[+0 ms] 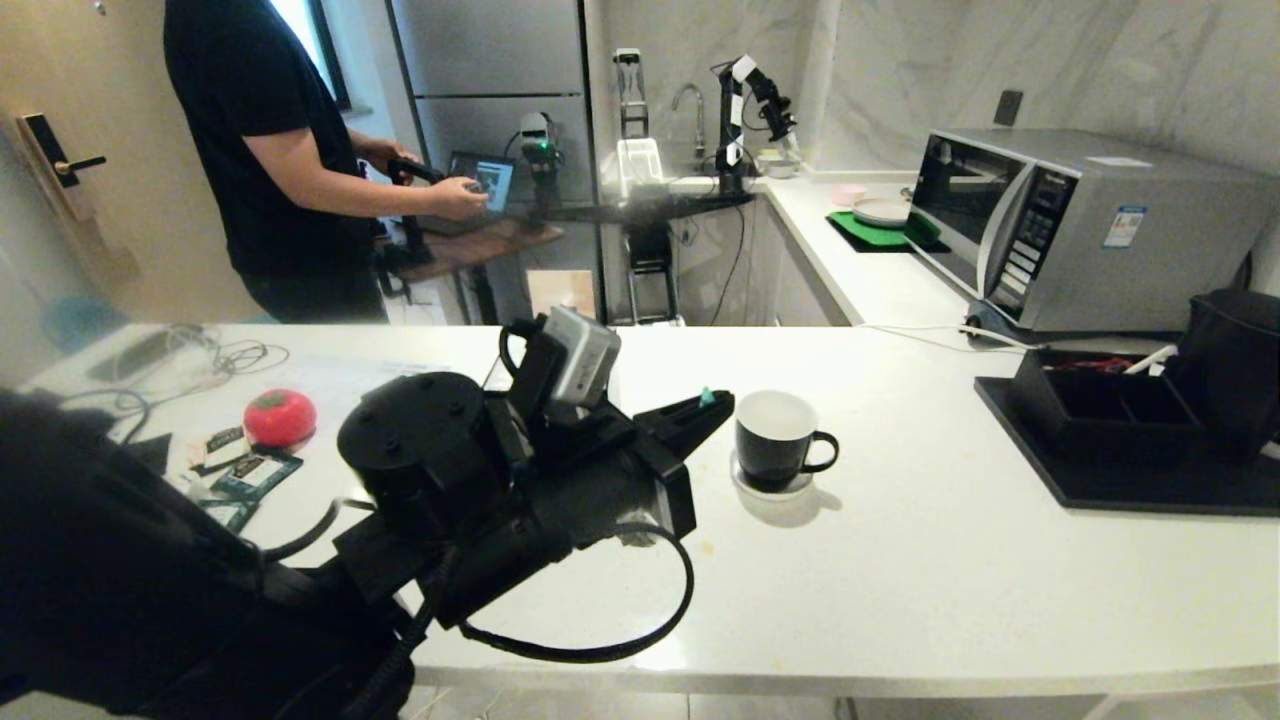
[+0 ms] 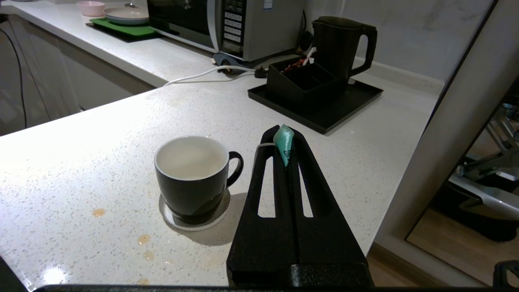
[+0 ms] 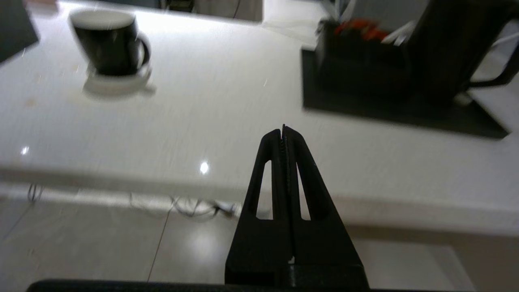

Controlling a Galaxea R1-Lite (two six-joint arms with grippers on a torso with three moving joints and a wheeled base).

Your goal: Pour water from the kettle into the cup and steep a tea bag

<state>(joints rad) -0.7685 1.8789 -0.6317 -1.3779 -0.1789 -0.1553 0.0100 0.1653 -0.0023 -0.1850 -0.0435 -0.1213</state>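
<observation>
— Head view: where is the cup (image 1: pixel 775 438) found?
— On the tabletop (image 1: pixel 900 580), upright, handle turned rightward. Beside it, a teal tag (image 2: pixel 284 142) is clamped in the left pincer (image 2: pixel 284 140); the right pincer (image 3: pixel 283 132) is pressed together, empty.

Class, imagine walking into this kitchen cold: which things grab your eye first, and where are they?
The left gripper looms over the white counter, shut on a small teal tag, just left of the cup. Far right, the kettle stands on a black tray. A person stands behind the counter.
</observation>
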